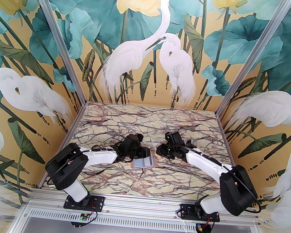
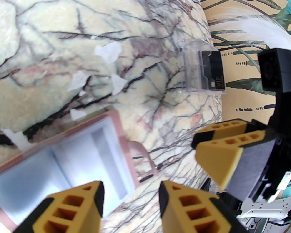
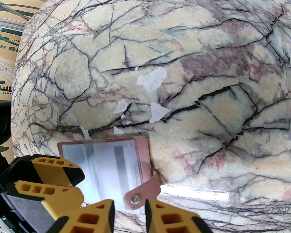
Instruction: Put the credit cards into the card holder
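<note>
The card holder (image 1: 143,161) lies open in the middle of the table, dusty pink with a pale grey-blue inside (image 3: 102,166). Its snap tab (image 3: 142,192) curls up at one end. A pale sheet with a grey stripe (image 3: 120,168) shows inside; I cannot tell whether it is one of the credit cards. A black card (image 2: 212,70) stands in a clear case near the table edge. My left gripper (image 2: 130,200) hovers open over the holder's edge (image 2: 118,127). My right gripper (image 3: 129,214) is open with a narrow gap, just short of the tab. Neither holds anything.
White worn patches (image 3: 152,79) mark the marble-patterned tabletop (image 1: 147,123). The two grippers (image 1: 145,153) (image 1: 159,150) face each other closely over the holder, and the right fingers (image 2: 218,157) are close beside the left ones. Painted walls enclose the table on three sides.
</note>
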